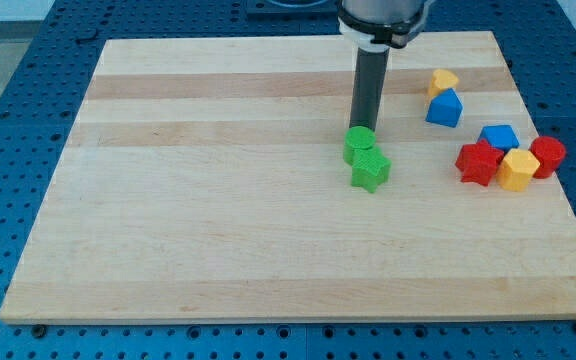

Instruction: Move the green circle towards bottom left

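Because the green circle (360, 144) sits just below my tip (366, 127) in the view, almost touching it, the push direction is the thing to get right. The rod comes down from the view's top near the board's middle, and its lower end meets the board right behind the circle's upper edge, perhaps a touch to the view's right of its centre. That puts my tip on the far side of the circle from the bottom left corner, which is roughly where a push toward that corner should start. I carry no jaws or fingers, so nothing opens or closes; the rod simply stands upright. A green star-like block (371, 171) lies touching the circle on its lower right side, so I judge a push straight down would drive both together. Pushing down and leftward should let the circle slide off the star. Blue, yellow and red blocks cluster well apart at the view's right.
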